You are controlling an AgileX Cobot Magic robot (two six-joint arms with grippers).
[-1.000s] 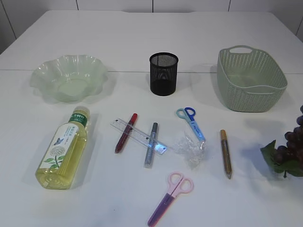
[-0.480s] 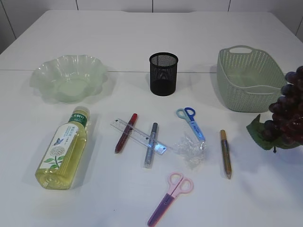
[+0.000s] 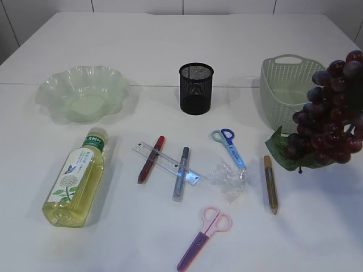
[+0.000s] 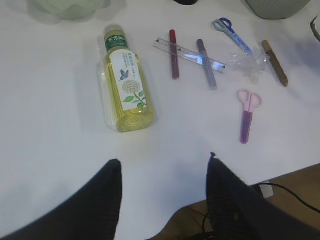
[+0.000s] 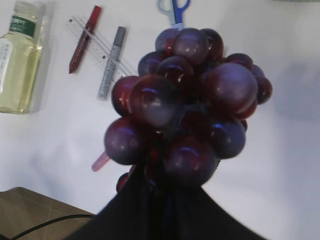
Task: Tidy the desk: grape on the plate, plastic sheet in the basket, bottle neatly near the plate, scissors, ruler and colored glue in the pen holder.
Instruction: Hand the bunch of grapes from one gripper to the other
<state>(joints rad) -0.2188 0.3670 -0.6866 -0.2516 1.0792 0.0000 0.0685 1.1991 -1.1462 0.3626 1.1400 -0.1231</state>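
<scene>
My right end effector (image 5: pixel 167 187) is pinched shut on the grapes (image 3: pixel 329 113), which hang clear of the worktop (image 3: pixel 317 238) at the right edge. My left end effector (image 4: pixel 162 185) waits spread and empty, well above the worktop. The plate (image 3: pixel 82 93) lies far-left of the bunch (across the whole clutter), so I judge the carry runs leftward, over the holder (image 3: pixel 196 88).

Grape bunch (image 5: pixel 186 107) hides right jaws in wrist view; exterior view's right edge crops bunch, basket (image 3: pixel 289 93) partly occluded.
</scene>
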